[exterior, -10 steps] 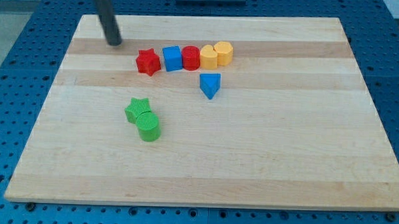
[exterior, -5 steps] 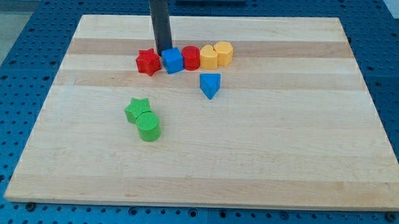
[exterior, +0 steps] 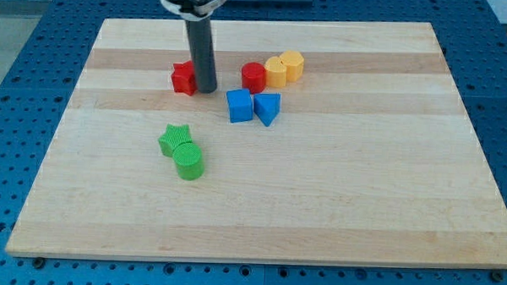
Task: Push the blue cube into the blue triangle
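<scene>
My tip [exterior: 206,89] planted on the light wooden surface [exterior: 336,196], just right of the red star-shaped block [exterior: 183,77]; no gripper fitted. Right of it and apart, blue plastic cube [exterior: 239,106] touching blue triangular block [exterior: 268,108].

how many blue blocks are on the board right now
2. The blue cube sits near the board's middle, toward the view's top; the blue triangle touches its right side. None seems hidden.

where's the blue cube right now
The blue cube sits near the board's upper middle, touching the blue triangle on its right, with my tip to its upper left.
</scene>
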You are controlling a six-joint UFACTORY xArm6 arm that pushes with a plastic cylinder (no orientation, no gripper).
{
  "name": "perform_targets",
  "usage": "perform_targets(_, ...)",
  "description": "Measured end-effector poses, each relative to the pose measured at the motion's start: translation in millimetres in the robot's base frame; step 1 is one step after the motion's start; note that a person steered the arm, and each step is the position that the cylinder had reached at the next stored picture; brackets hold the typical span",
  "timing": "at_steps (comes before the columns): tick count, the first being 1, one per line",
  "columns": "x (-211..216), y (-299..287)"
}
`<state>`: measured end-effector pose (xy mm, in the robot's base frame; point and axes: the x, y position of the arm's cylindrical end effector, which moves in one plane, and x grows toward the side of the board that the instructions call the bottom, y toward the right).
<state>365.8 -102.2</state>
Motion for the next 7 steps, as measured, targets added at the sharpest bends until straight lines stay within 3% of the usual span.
perform_targets(2, 47, 3)
perform_targets(4, 47, 90)
perform_targets(5, 47, 103)
perform_targets(7, 25, 67)
